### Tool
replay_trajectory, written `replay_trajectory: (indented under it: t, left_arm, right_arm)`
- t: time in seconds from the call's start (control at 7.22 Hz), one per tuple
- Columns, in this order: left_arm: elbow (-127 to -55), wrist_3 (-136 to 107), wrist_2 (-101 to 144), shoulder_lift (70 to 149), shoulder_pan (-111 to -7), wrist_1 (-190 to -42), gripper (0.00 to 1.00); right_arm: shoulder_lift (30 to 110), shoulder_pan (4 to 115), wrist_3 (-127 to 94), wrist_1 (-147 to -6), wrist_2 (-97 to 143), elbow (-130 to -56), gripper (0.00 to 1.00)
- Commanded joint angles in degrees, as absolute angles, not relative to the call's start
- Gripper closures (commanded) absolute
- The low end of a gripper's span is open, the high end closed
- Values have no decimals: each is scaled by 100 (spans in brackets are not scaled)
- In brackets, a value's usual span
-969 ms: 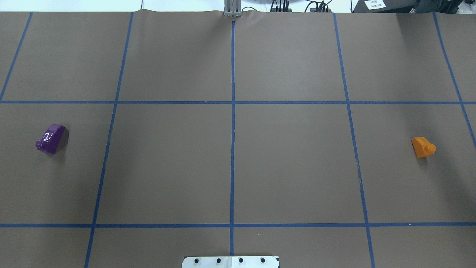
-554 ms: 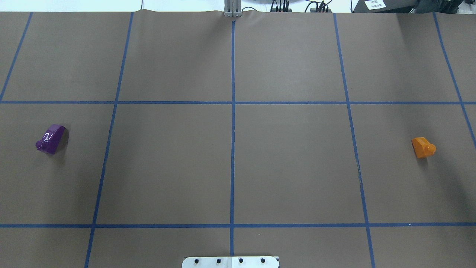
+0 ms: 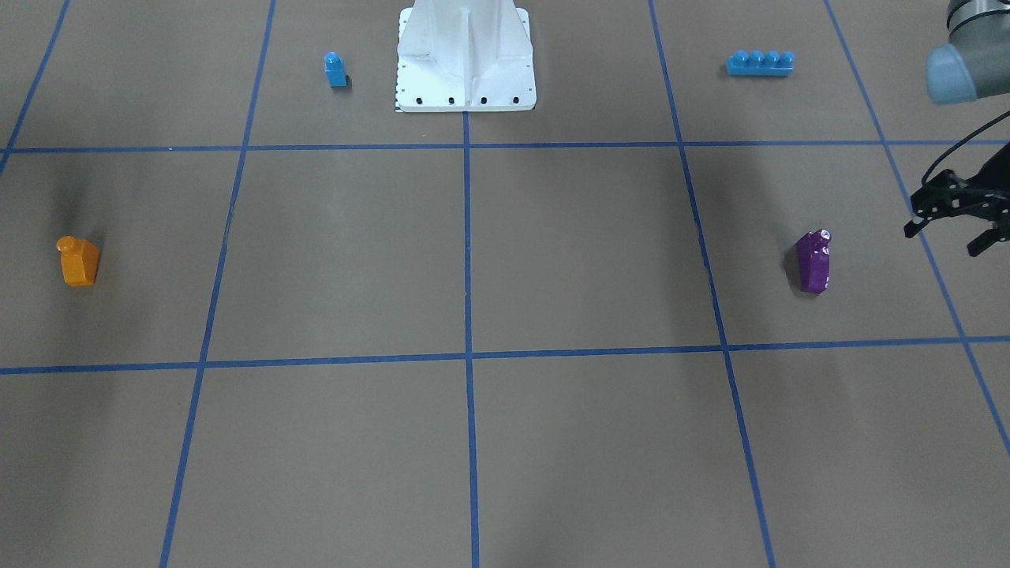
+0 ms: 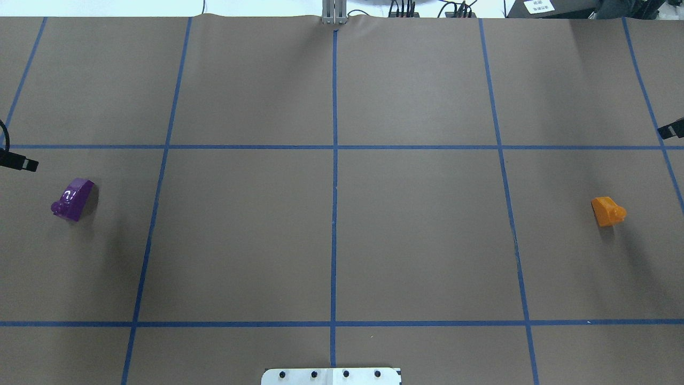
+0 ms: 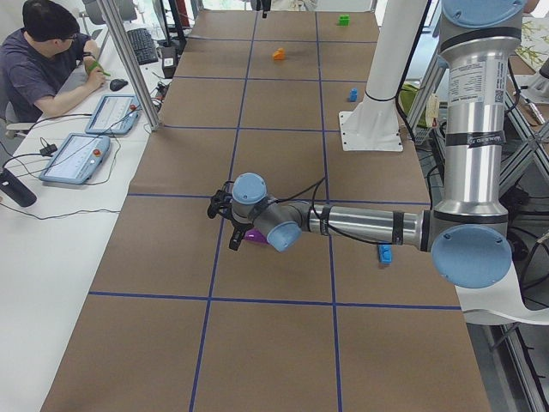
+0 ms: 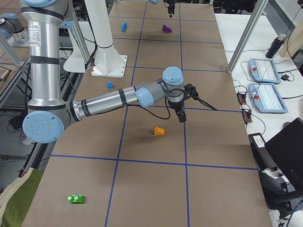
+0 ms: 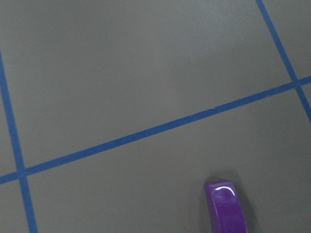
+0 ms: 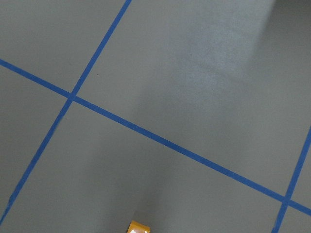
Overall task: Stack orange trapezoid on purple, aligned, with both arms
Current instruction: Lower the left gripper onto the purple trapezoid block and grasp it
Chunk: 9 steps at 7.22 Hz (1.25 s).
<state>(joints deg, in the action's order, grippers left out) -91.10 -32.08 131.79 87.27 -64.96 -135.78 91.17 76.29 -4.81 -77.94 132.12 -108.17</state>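
The purple block (image 4: 74,199) lies at the table's left, also seen in the front view (image 3: 813,262) and at the bottom of the left wrist view (image 7: 224,206). The orange trapezoid (image 4: 606,211) lies at the far right, also in the front view (image 3: 79,261) and at the bottom edge of the right wrist view (image 8: 138,227). My left gripper (image 3: 945,239) hovers open and empty beside the purple block, on its outer side. My right gripper (image 6: 181,113) hangs above the table just beyond the orange trapezoid; only a tip of it shows in the overhead view (image 4: 672,128), and it is open.
A small blue one-stud block (image 3: 335,69) and a long blue four-stud brick (image 3: 759,63) lie either side of the white robot base (image 3: 465,55). A green block (image 6: 75,198) lies far off at the table's right end. An operator (image 5: 43,51) sits beside the table.
Both grippers have come into the overhead view, the left at the left edge near the purple block, the right at the right edge. The blocks have not moved.
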Motion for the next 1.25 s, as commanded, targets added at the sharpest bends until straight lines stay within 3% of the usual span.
replay_trajectory:
  t: [0.0,0.42,0.69,1.11]
  left_arm:
    - [-9017,-3997,12660,8701,-5769,-14027,0]
    - [-9009,-4228,12280,8692,-5319,-13966,2]
    - [-9035,-4228,12059,8666,-5089,-13608,38]
    - [-9140,-4228,12059,8657,-5080,-13309,53]
  right_arm:
    - [9123,7603,-492,-7787,13210,-10811,0]
    - [9123,7594,-492,-7787,13210,-10784,0]
    - [9132,7594,-492,-7787,13201,-10784,0]
    - [9158,7594,-492,-7787,13201,-10784,0]
